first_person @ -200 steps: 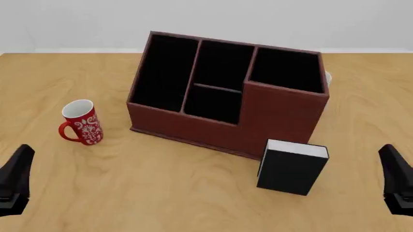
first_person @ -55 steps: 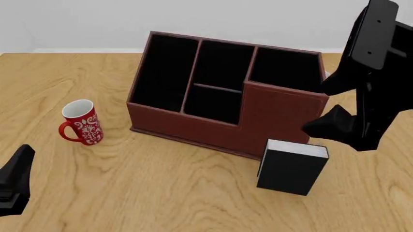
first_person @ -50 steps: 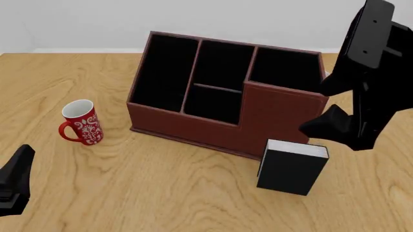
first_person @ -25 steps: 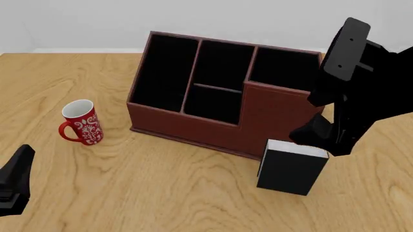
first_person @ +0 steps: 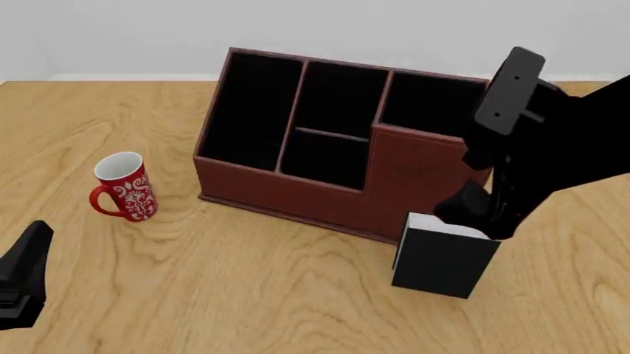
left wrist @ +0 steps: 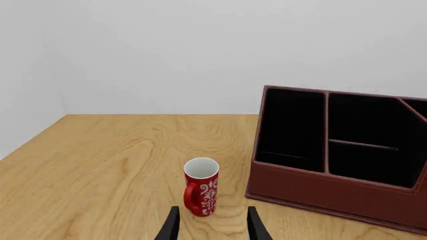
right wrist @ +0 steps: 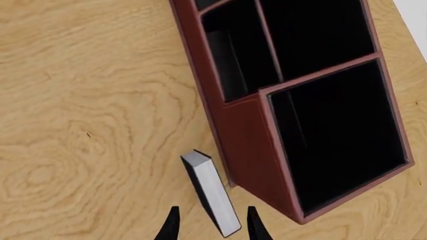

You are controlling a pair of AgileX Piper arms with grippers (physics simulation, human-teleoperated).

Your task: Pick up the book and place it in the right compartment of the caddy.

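The black book (first_person: 438, 259) stands upright on the table just in front of the caddy (first_person: 423, 184), below its right compartment (first_person: 438, 107). My right gripper (first_person: 476, 217) hangs open right above the book's top edge, fingers pointing down. In the right wrist view the book's white page strip (right wrist: 212, 192) runs between the open right gripper (right wrist: 211, 227), beside the caddy wall (right wrist: 243, 145) and the right compartment (right wrist: 340, 135). My left gripper (first_person: 25, 269) rests open at the near left, holding nothing.
A red mug with a white pattern (first_person: 125, 186) stands left of the caddy; the left wrist view has the mug (left wrist: 201, 186) just beyond the open left gripper (left wrist: 211, 229), with the caddy (left wrist: 333, 187) beside it. Bare wood surrounds the book.
My right arm has swung left and down, bringing its open fingers from slightly higher and farther right to just over the book's top. The left arm, book and mug have not moved.
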